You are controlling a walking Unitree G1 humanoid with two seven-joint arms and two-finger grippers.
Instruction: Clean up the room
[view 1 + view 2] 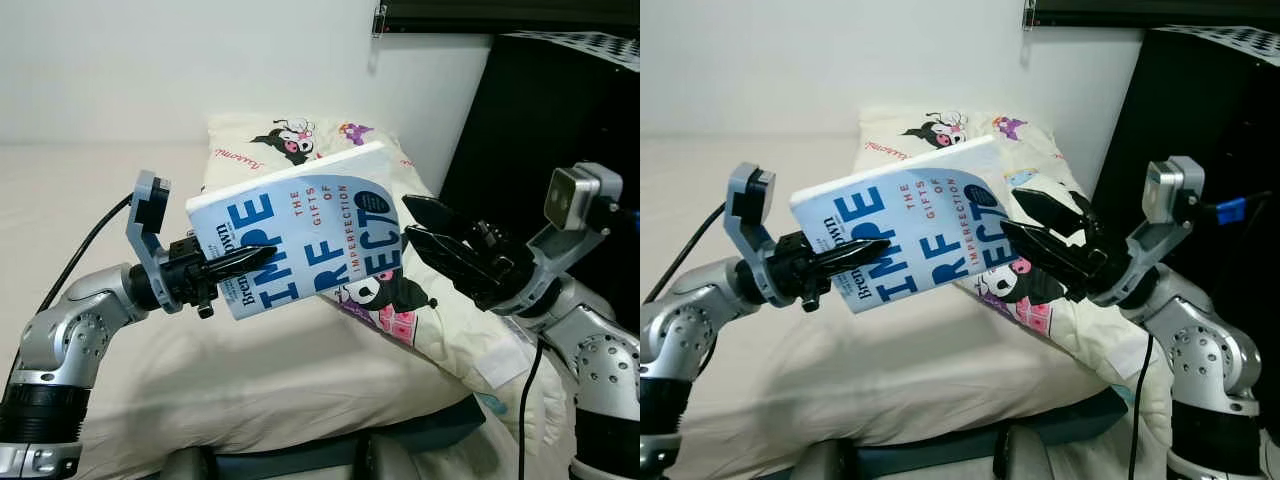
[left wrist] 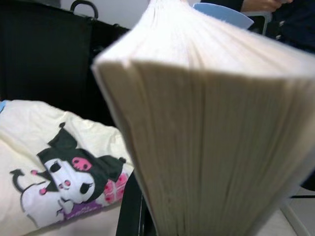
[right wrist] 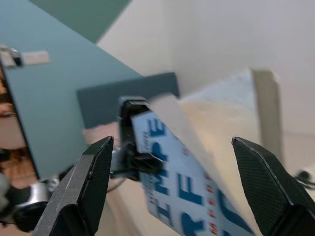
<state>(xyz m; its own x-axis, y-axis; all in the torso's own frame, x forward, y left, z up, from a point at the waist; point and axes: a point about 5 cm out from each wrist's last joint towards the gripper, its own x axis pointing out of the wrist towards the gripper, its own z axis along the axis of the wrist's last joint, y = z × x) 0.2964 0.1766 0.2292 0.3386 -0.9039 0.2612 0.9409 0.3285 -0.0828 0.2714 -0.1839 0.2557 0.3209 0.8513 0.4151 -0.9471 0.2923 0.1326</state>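
L gripper (image 1: 232,266) is clamped on the book (image 1: 300,243) at its top end, holding it up in the air over the bed (image 1: 250,370), cover facing cam, tilted. R gripper (image 1: 432,240) has fingers spread wide, tips right at the book's far edge, not gripping yet. Looks like a handover/two-hand regrasp. To do it well: bring R fingers astride the free edge, close fully before L lets go, keep the book level. Behind it, a cartoon-print pillow (image 1: 300,145) sits against the wall (image 1: 150,70).
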